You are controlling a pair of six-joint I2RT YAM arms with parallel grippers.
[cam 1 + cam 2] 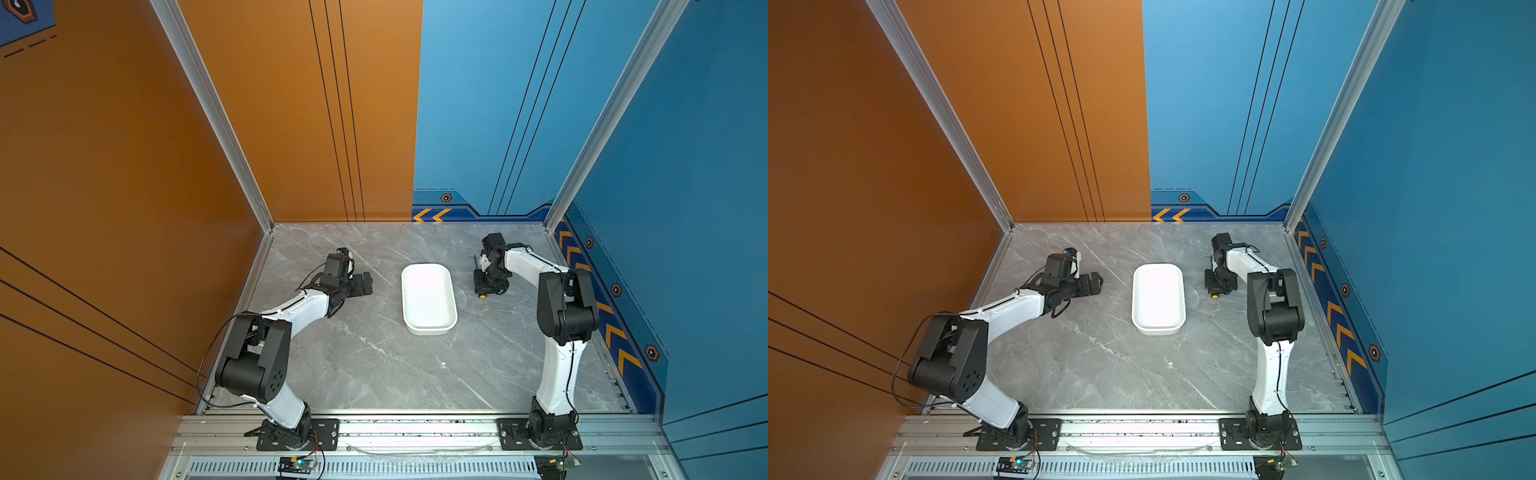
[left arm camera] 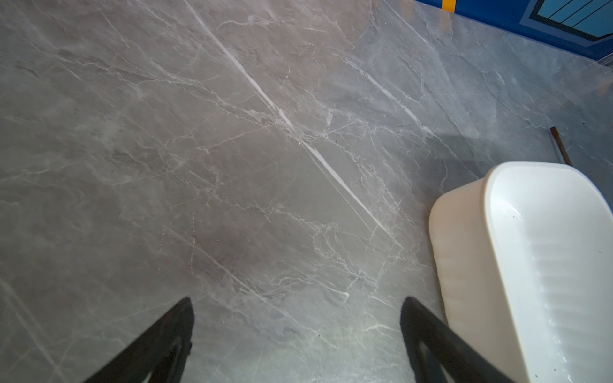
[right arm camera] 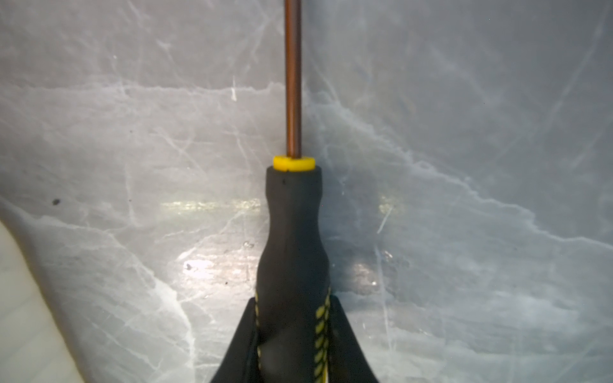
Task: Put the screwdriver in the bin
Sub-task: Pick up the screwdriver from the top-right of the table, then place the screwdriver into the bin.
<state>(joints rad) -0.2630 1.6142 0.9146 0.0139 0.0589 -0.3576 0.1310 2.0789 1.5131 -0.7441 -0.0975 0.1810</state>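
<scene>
Nearest you stand the two arm bases on the aluminium rail (image 1: 415,428), left arm (image 1: 266,349) and right arm (image 1: 561,332), both reaching away over the grey marble table (image 1: 374,365). Your bin (image 1: 428,297) sits mid-table between them, long side running near to far, nothing inside it in both top views. Your left gripper (image 1: 363,282) hangs left of the bin with its fingers (image 2: 166,338) spread apart and nothing between them. Your right gripper (image 3: 293,331) is down at the table just right of the bin, clenched on the black handle of the screwdriver (image 3: 293,232). The screwdriver lies right of the bin, outside it, shaft pointing far and yellow butt end (image 1: 482,296) pointing near.
</scene>
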